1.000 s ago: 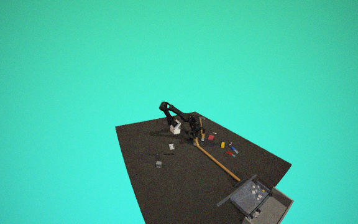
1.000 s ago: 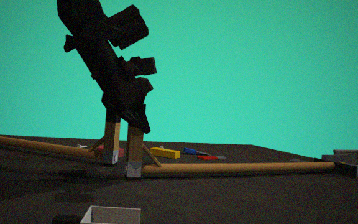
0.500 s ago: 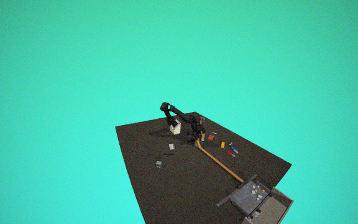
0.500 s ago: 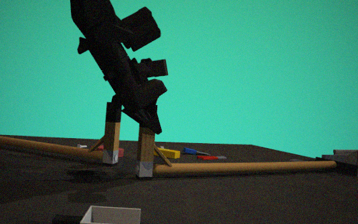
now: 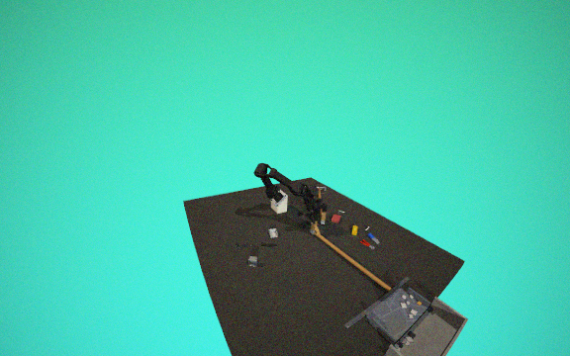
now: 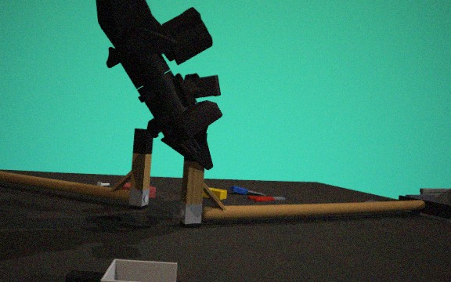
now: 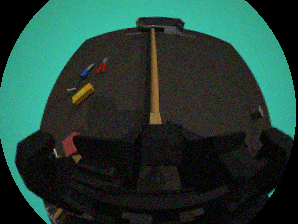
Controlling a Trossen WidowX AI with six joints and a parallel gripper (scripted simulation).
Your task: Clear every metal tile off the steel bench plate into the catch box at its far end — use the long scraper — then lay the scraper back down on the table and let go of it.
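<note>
My gripper [image 5: 314,223] [image 6: 198,160] is shut on the top of the long scraper's upright wooden grip. The long scraper [image 5: 351,259] [image 6: 312,210] [image 7: 154,75] runs low over the table, its far end at the near edge of the steel bench plate [image 5: 386,318]. Its blade is too dark to make out. Several small pale tiles [image 5: 404,306] and an orange one [image 5: 419,303] lie on the plate's far half. The catch box [image 5: 433,333] [image 7: 160,21] adjoins the plate's far end; a few small dark and pale pieces [image 5: 408,340] show at its near corner.
A second wooden-handled tool [image 5: 323,216] [image 6: 141,176] stands close beside the scraper's grip. A red block [image 5: 335,218] [image 7: 71,144], a yellow block [image 5: 354,229] [image 7: 83,93], a blue-handled tool [image 5: 373,238] and a red-handled tool [image 5: 366,243] lie to one side. A white box [image 5: 279,204] stands near the arm.
</note>
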